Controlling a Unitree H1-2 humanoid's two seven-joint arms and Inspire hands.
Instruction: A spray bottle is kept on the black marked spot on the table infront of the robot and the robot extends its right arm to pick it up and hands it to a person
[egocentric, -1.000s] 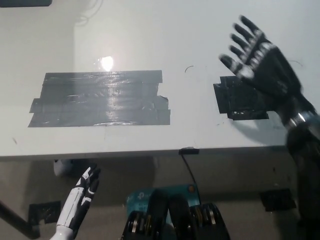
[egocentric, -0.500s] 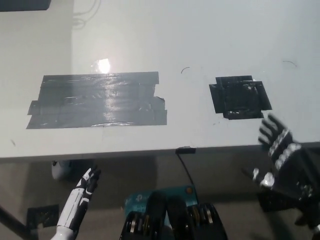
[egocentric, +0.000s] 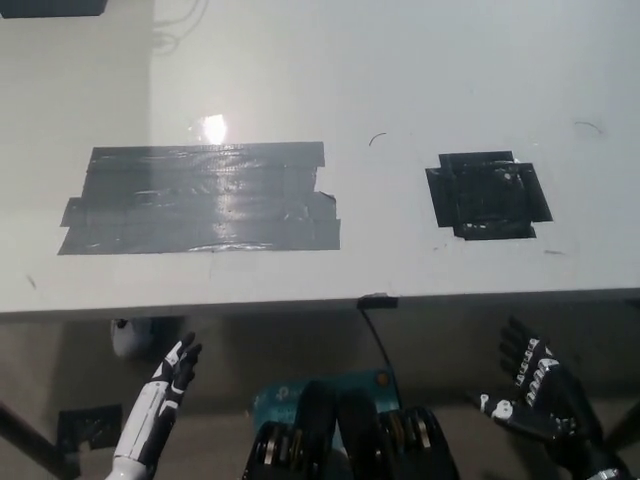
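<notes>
No spray bottle shows in the head view. The small black marked spot (egocentric: 489, 194) on the white table (egocentric: 400, 80) lies bare at the right. My black right hand (egocentric: 535, 395) hangs below the table's front edge at the lower right, open with fingers spread and holding nothing. My white left hand (egocentric: 170, 375) rests low at the lower left, below the table edge, fingers straight and apart, also holding nothing.
A wide patch of grey tape (egocentric: 200, 198) covers the table's left half. A bright glare spot (egocentric: 212, 127) sits just above it. A black cable (egocentric: 378, 335) drops from the table's front edge to a teal object (egocentric: 300, 395) on the floor.
My right hand has dropped from above the black spot, over the table's front edge, to below the table at the lower right. The left hand has stayed put.
</notes>
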